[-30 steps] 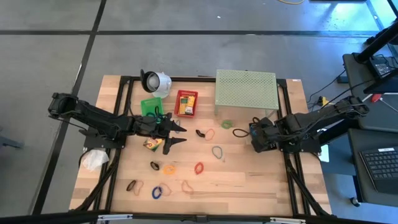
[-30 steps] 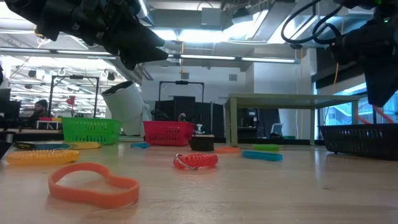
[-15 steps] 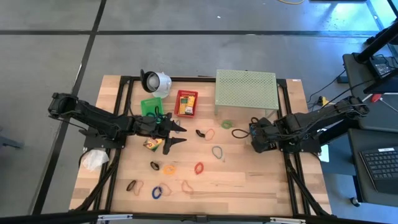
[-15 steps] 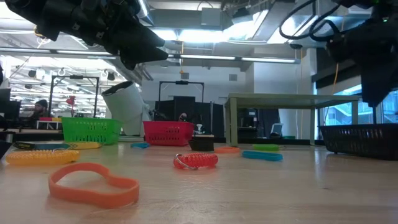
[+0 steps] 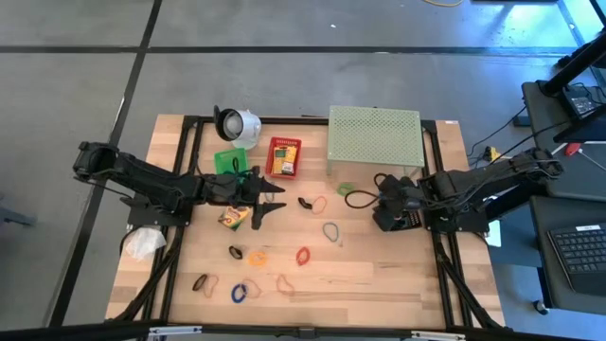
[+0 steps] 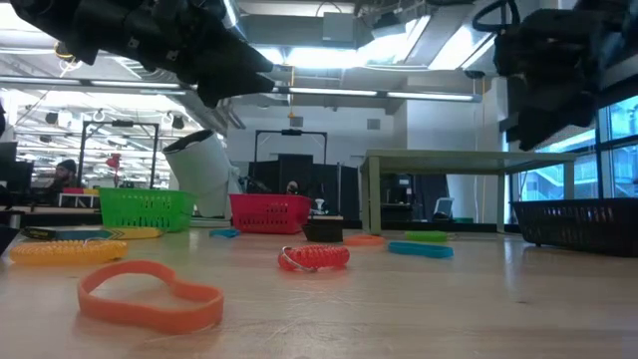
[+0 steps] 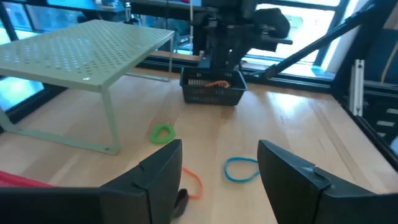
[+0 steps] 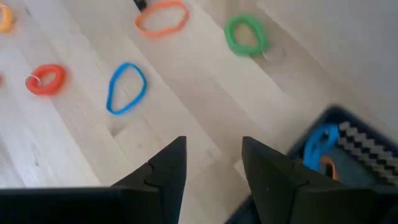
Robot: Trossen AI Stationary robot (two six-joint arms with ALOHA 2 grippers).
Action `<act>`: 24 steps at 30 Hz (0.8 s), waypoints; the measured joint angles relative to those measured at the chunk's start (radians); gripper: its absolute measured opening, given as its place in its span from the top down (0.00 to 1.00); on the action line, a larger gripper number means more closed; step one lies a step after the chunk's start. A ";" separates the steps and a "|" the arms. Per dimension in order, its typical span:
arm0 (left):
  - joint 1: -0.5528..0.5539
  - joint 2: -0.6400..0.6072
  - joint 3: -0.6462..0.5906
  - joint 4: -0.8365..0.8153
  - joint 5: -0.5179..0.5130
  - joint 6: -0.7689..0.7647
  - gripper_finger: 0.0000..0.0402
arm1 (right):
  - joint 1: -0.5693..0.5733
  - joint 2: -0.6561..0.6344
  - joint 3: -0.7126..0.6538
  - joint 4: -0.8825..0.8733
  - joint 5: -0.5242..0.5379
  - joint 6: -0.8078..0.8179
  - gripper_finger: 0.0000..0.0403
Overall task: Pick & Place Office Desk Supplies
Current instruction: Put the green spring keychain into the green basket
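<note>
Thin rubber bands lie flat about the table's middle: green (image 5: 345, 188) (image 8: 246, 34), orange (image 5: 317, 203) (image 8: 161, 17), blue (image 5: 330, 230) (image 8: 126, 87), red (image 5: 303, 255) (image 8: 45, 79), and more toward the near edge. A yellow-and-green crayon box (image 5: 228, 219) lies under the left arm; another sits in the red basket (image 5: 283, 156). My left gripper (image 5: 270, 206) (image 7: 217, 180) hovers open above the table, left of centre. My right gripper (image 5: 379, 213) (image 8: 211, 168) hovers open at the left edge of the black basket (image 8: 339, 134), which holds a blue band (image 8: 320, 144).
The pale green perforated shelf (image 5: 374, 140) stands at the far edge, right of centre. A green basket (image 5: 229, 161) and a white round object (image 5: 237, 123) stand far left. A crumpled white piece (image 5: 142, 243) lies at the left edge. Bare wood shows at the near right.
My right gripper has moved from above the black basket toward the table's left, now at the basket's left edge. My left gripper has moved only a little. The bands and boxes have stayed in place.
</note>
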 joint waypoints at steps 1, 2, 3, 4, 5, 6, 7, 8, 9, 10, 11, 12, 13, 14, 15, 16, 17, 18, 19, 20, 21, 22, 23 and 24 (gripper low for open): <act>0.004 0.000 0.000 0.000 0.011 -0.010 0.50 | -0.010 0.000 0.000 0.014 0.000 -0.026 0.62; 0.008 0.000 0.000 0.000 0.020 -0.014 0.50 | -0.022 0.000 0.000 0.028 0.000 -0.053 0.62; 0.013 0.000 0.000 0.000 0.021 -0.017 0.50 | -0.035 0.001 0.000 0.041 0.000 -0.082 0.62; 0.019 0.000 0.000 0.001 0.019 -0.018 0.50 | -0.049 0.004 0.000 0.056 0.000 -0.113 0.62; 0.026 0.000 0.001 0.000 0.016 -0.017 0.50 | -0.062 0.011 0.003 0.067 -0.002 -0.142 0.62; 0.036 0.000 0.007 -0.004 0.016 -0.017 0.50 | -0.075 0.021 0.011 0.067 -0.002 -0.169 0.62; 0.047 0.000 0.016 -0.008 0.018 -0.017 0.50 | -0.089 0.037 0.024 0.065 -0.003 -0.196 0.62; 0.058 0.000 0.024 -0.008 0.020 -0.017 0.50 | -0.101 0.058 0.041 0.066 -0.004 -0.226 0.62; 0.069 0.000 0.031 -0.008 0.020 -0.016 0.50 | -0.111 0.081 0.059 0.068 -0.005 -0.257 0.62; 0.080 0.000 0.036 -0.010 0.020 -0.015 0.50 | -0.120 0.106 0.079 0.067 -0.005 -0.285 0.62; 0.091 0.000 0.042 -0.016 0.021 -0.015 0.50 | -0.128 0.136 0.102 0.063 -0.012 -0.313 0.62; 0.102 0.000 0.047 -0.024 0.022 -0.015 0.50 | -0.136 0.168 0.128 0.065 -0.018 -0.342 0.61; 0.111 0.000 0.055 -0.035 0.023 -0.015 0.50 | -0.142 0.201 0.154 0.065 -0.023 -0.367 0.61; 0.121 0.000 0.062 -0.051 0.023 -0.015 0.50 | -0.148 0.235 0.181 0.059 -0.024 -0.394 0.61; 0.129 0.000 0.068 -0.068 0.023 -0.015 0.50 | -0.154 0.271 0.210 0.050 -0.023 -0.420 0.60; 0.136 0.000 0.073 -0.085 0.022 -0.015 0.50 | -0.160 0.309 0.241 0.039 -0.023 -0.444 0.59; 0.141 0.000 0.076 -0.103 0.022 -0.014 0.50 | -0.167 0.347 0.272 0.018 -0.023 -0.470 0.57; 0.146 0.000 0.078 -0.116 0.022 -0.014 0.50 | -0.174 0.384 0.301 -0.005 -0.023 -0.496 0.56; 0.150 0.000 0.078 -0.122 0.023 -0.014 0.50 | -0.181 0.420 0.331 -0.026 -0.023 -0.524 0.55; 0.154 0.000 0.078 -0.123 0.022 -0.014 0.50 | -0.188 0.455 0.358 -0.041 -0.017 -0.555 0.54; 0.158 0.000 0.078 -0.124 0.024 -0.014 0.50 | -0.195 0.487 0.381 -0.055 -0.005 -0.585 0.53; 0.163 0.000 0.078 -0.125 0.024 -0.010 0.50 | -0.203 0.520 0.401 -0.069 0.004 -0.615 0.52; 0.167 0.000 0.078 -0.128 0.023 -0.007 0.50 | -0.213 0.549 0.419 -0.078 0.014 -0.645 0.51; 0.171 0.000 0.078 -0.133 0.023 -0.006 0.50 | -0.224 0.576 0.433 -0.079 0.020 -0.670 0.50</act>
